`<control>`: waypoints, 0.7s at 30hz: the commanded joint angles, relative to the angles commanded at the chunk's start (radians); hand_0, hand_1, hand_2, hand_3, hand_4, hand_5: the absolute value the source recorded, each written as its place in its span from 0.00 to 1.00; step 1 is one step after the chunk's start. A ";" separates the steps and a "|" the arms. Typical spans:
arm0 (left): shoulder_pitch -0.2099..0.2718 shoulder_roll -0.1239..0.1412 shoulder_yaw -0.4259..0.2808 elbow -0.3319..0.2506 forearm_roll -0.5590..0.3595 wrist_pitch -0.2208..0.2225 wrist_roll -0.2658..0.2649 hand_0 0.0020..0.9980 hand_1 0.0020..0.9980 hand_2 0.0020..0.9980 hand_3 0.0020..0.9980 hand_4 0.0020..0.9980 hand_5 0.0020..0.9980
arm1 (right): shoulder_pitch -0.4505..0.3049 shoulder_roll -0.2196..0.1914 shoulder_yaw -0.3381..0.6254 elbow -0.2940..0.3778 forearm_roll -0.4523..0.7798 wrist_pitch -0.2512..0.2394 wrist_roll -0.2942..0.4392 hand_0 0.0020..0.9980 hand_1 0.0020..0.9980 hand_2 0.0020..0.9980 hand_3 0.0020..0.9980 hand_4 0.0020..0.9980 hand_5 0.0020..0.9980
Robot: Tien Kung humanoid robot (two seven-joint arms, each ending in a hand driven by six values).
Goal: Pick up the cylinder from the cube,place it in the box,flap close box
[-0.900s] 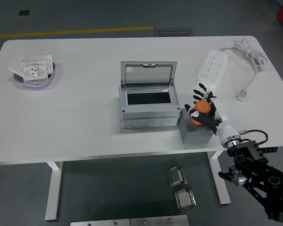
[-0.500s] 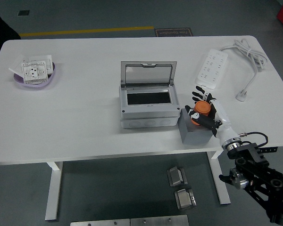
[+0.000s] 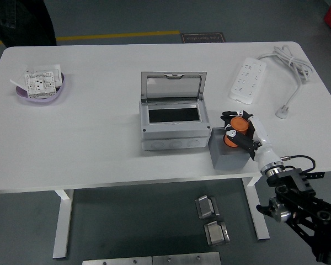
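Note:
An orange cylinder (image 3: 235, 131) stands on the grey cube (image 3: 227, 154) at the table's front edge, right of the box. My right hand (image 3: 238, 128) comes in from the lower right and its white-and-black fingers (image 3: 229, 132) are curled around the cylinder. The grey box (image 3: 175, 120) sits mid-table with its clear flap lid (image 3: 171, 87) standing upright and its dark inside showing. The left arm does not show.
A white power strip (image 3: 247, 81) with its cable (image 3: 289, 61) lies at the back right. A purple dish (image 3: 41, 91) holding a white socket plate sits at the far left. A person's dark clothing shows at the top left corner.
My right hand's fingers have closed in from a spread pose around the orange cylinder. A person has come into view at the top left.

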 joint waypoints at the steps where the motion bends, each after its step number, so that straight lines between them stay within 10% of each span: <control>1: 0.000 0.000 -0.001 0.000 0.001 0.001 -0.001 0.69 0.68 0.59 0.67 0.65 0.32 | 0.000 0.000 -0.001 0.000 0.000 -0.002 0.000 0.77 0.65 0.60 0.50 0.00 0.00; 21: 0.010 0.011 0.024 0.000 -0.015 0.012 -0.016 0.69 0.67 0.58 0.67 0.65 0.32 | 0.049 -0.008 0.008 0.031 -0.061 -0.044 -0.026 0.69 0.54 0.54 0.41 0.00 0.00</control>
